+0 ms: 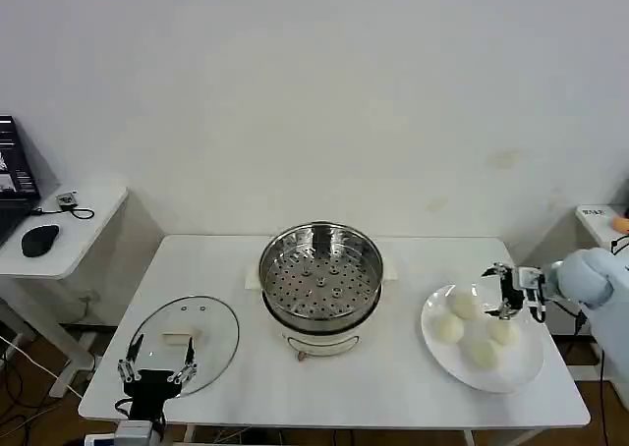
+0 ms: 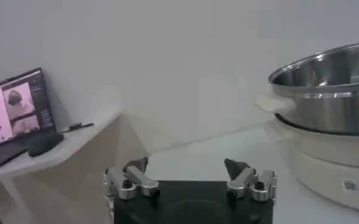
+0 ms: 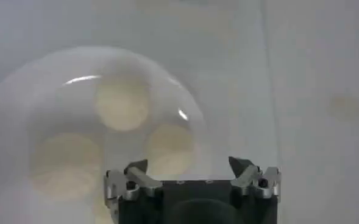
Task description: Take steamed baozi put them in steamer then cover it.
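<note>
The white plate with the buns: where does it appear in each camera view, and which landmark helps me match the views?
Head view: the white plate lies on the table's right side, right of the steamer, with four baozi on it; the right tool hovers open over it.
Left wrist view: the plate is not in it; the steamer is.
Right wrist view: the plate lies beyond the right tool.
Shared landmark: the white table.

No text can be read anywhere. The laptop screen shows pictures — too blurred for words. The steamer base carries a small mark — illegible.
</note>
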